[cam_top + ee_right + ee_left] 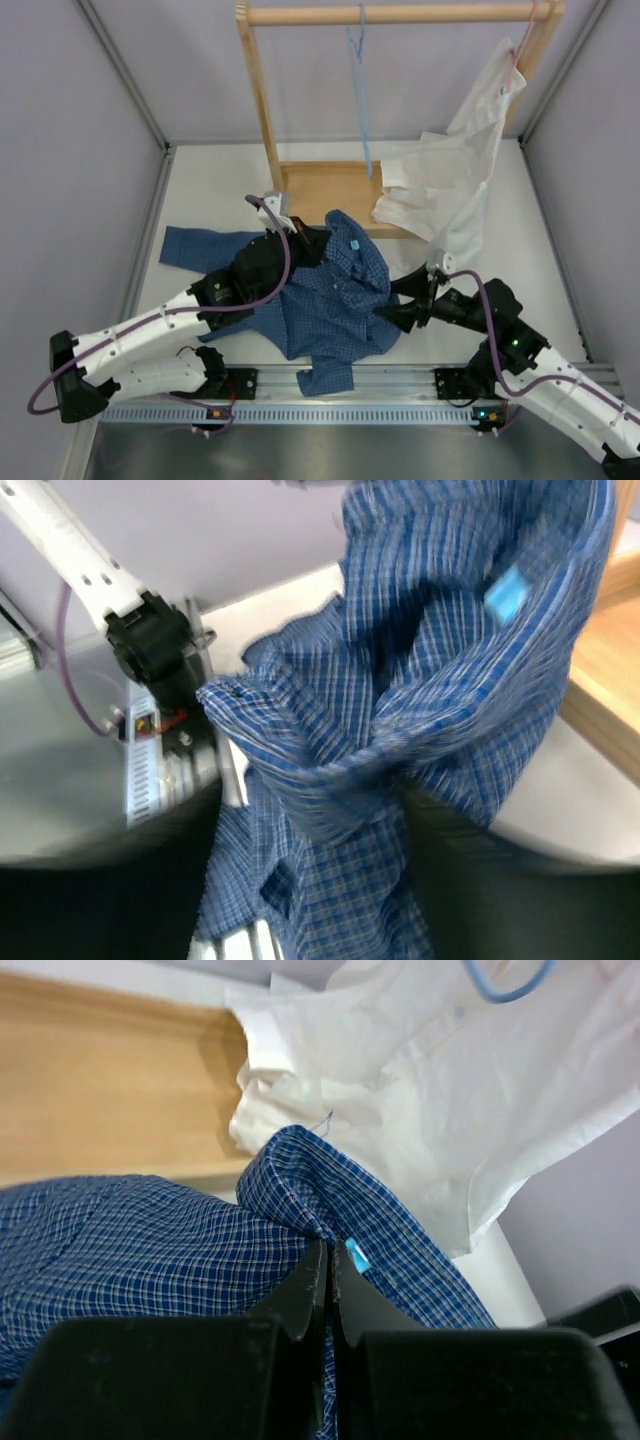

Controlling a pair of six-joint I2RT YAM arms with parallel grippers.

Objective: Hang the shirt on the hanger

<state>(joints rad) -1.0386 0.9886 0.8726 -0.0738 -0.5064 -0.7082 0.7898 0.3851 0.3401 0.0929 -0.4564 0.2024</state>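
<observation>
The shirt [330,300] is found spread at the centre of the desk [200,190]. The left tool [328,1252] is pinched narrow on its collar at 12 o'clock. The right tool [392,315] is set against the 3 o'clock edge, but it is open. The hanger [366,120] is hung from the rail [400,14] at 12 o'clock.

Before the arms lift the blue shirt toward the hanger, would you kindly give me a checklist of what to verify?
1. Grip of the left fingers on the blue shirt at its collar: ok, they are shut on the fabric.
2. Grip of the right fingers on the blue shirt: not ok, they are open.
3. The hanger free to take it: ok, it hangs bare from the wooden bar.
4. The white shirt out of the way: not ok, it drapes down right beside the collar.
5. The sleeves free: not ok, one lies over the metal track.
</observation>
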